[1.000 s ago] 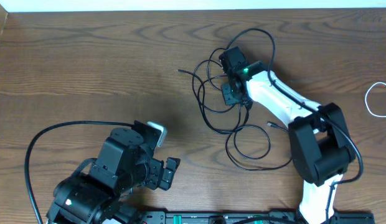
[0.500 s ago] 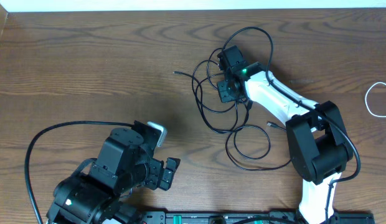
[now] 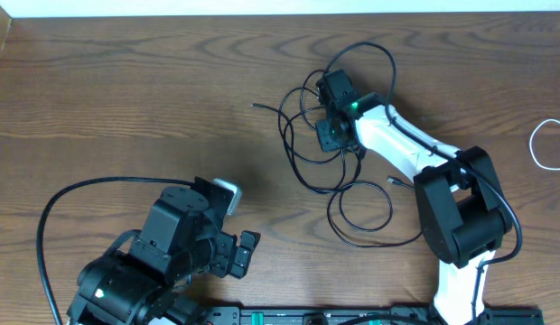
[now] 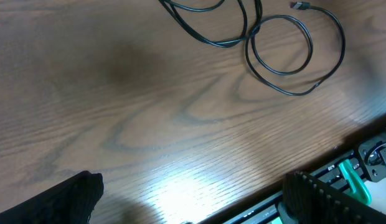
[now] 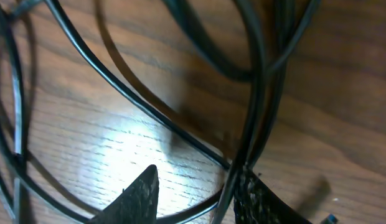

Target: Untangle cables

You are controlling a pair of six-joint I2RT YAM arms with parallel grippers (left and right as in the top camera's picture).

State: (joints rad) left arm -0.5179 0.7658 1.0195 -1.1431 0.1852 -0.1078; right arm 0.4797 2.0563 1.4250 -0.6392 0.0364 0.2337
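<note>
Resting on a dark brown wood-grain tabletop (image 3: 126,99): right of centre, a loose tangle of thin black cables (image 3: 303,149), with one round loop trailing toward the near edge. At the far right edge, well apart, lies a thin white cable loop (image 3: 534,144).

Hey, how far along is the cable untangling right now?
Done: the white cable lies alone, off to the right. In hand: the right gripper sits in the black cables, jaws apart, gripping nothing visible. Remaining: those black cables are one looped knot; the left gripper waits open.
</note>
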